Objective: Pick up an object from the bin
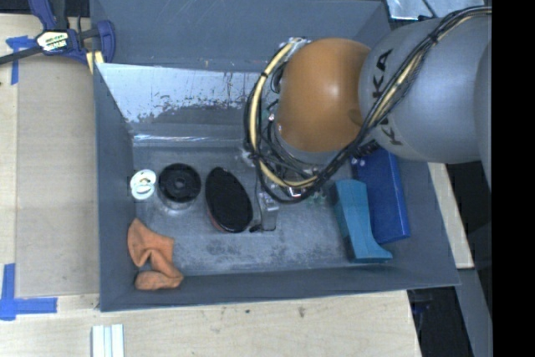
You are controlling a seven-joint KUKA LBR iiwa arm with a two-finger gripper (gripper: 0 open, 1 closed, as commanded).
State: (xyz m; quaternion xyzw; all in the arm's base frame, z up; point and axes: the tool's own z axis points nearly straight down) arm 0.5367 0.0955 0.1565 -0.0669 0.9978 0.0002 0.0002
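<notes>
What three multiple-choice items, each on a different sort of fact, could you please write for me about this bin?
1. Where in the bin does the orange cloth lie, as viewed?
A) lower-left corner
B) upper-right corner
C) centre
2. How many loose black things lie on the floor?
A) one
B) two
C) four
3. What state is the cloth in?
A) spread flat
B) neatly folded
C) crumpled

Answers:
1 A: it sits at the lower left, below the small white round thing.
2 B: a round black cap and a black oval beside the hand.
3 C: it is bunched into lumps.
</notes>
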